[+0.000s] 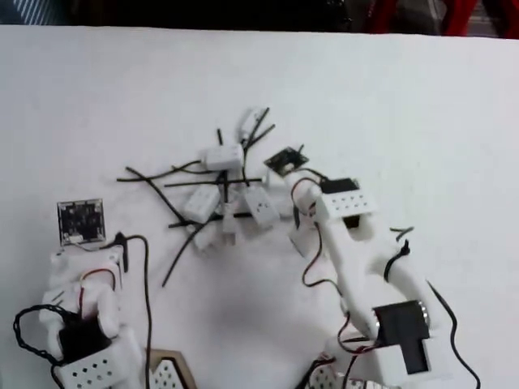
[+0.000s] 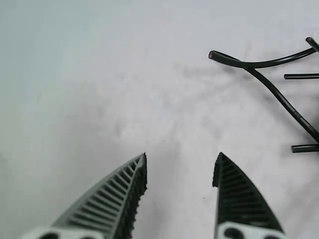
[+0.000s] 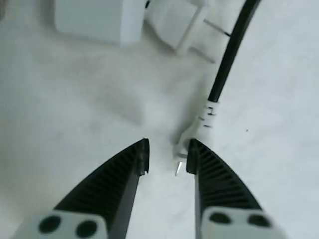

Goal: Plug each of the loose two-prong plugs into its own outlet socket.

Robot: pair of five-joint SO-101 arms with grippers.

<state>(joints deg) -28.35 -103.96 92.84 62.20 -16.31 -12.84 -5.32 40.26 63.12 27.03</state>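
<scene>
The right gripper [image 3: 168, 152] was wide open with nothing in it, hanging low over the table [image 3: 75, 109]. A small white plug [image 3: 203, 124] lay right by the inner edge of one finger, prongs poking into the gap, and its black cord [image 3: 232, 50] trailed away. Looked to me like the pick-up step. The next move would call for centring on the plug body and closing without nudging it off.

Farther out sat a white outlet block [image 3: 97, 20] with a second plug [image 3: 179, 27] just beside it. I couldn't tell if any socket had anything in it.

The left gripper [image 2: 180, 164] was open too, empty, near some loose cords [image 2: 279, 97].
</scene>
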